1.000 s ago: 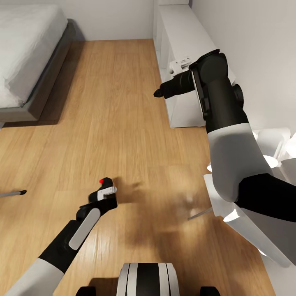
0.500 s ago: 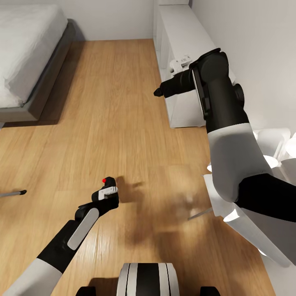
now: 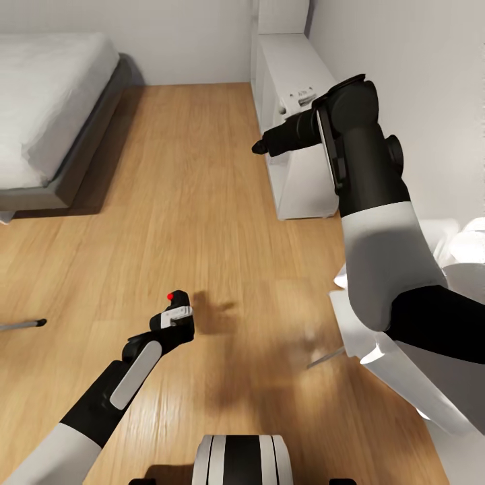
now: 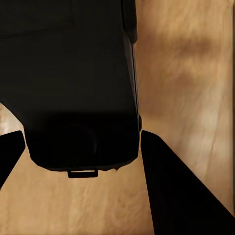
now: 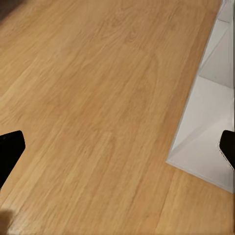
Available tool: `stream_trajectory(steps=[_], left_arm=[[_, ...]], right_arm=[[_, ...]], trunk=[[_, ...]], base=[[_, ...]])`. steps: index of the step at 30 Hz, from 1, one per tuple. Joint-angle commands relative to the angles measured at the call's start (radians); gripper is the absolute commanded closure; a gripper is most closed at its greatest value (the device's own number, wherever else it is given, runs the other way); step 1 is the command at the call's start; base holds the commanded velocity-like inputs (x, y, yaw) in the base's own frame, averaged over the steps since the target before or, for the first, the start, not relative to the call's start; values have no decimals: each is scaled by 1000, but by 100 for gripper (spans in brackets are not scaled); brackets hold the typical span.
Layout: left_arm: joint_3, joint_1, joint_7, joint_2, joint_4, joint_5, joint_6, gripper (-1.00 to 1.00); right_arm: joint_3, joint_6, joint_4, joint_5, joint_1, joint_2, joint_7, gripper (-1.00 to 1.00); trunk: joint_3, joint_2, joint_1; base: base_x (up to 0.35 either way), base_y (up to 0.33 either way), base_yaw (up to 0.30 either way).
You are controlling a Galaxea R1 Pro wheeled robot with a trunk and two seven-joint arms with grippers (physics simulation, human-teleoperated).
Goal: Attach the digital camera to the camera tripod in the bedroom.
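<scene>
The left gripper [image 3: 176, 311] is grasping the digital camera [image 4: 73, 83] between its fingers, the right gripper [image 5: 117, 147] is hanging released, and attaching is not yet done.

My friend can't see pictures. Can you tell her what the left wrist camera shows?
A black digital camera sits gripped between the left gripper's two dark fingers, hanging over a light wood floor.
</scene>
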Motion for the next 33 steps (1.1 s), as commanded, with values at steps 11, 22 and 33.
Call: stream_trajectory(steps=[11, 22, 33], left_arm=[[-1, -1, 5, 2, 2, 10, 3, 100], [-1, -1, 5, 2, 2, 36, 4, 100], [2, -1, 7, 2, 3, 75, 6, 100]], right_arm=[[-1, 2, -1, 11, -1, 0, 9, -100], [-3, 2, 2, 10, 0, 0, 9, -100], [-2, 2, 2, 9, 0, 0, 9, -100]], trunk=[[42, 2, -5], [84, 5, -10], [127, 8, -15]], base=[[0, 0, 0], [0, 0, 0], [0, 0, 0]])
